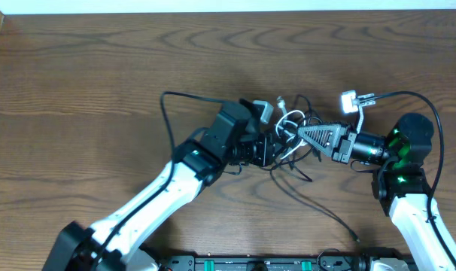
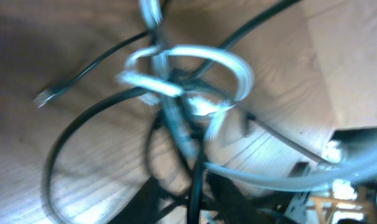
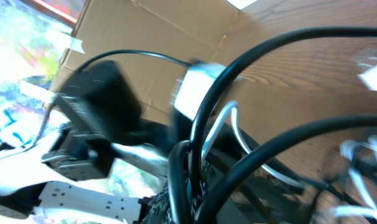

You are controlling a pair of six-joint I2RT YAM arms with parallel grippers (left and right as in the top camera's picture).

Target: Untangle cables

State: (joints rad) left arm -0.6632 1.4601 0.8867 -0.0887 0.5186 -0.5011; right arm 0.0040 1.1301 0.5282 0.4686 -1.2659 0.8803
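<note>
— Well, where do the cables (image 1: pixel 292 128) sit?

— In one knot near the middle of the table (image 1: pixel 100 60), between the two arms. The white cable (image 2: pixel 195 56) loops through the black ones at the heart of it. One black cable (image 1: pixel 329 214) trails off toward the near edge, and the grey block beside the right arm, on its far side, is its own camera.

— And the pincers?

— The right pincer (image 1: pixel 302 134) is closed to a point with its tip in the knot. In its own camera, black cords run down into it, but I cannot tell whether it pinches one. The left pincer (image 1: pixel 267 148) is pushed in from the other side. It is partly open, though its fingers are lost in dark clutter from above.

— What worries you?

— Both tips are very near each other. If the arms pull apart while gripping the same cord, or cords that cross, I think the knot tightens rather than opens. A pull could also swing the whole hanging bundle or snag a plug in a loop. The tips could bump each other too.

— What can't you read?

— Both wrist views are blurred and crowded, so it is unclear which cord passes over which. From above, the arms cover part of the knot, and I cannot count the cables.
</note>
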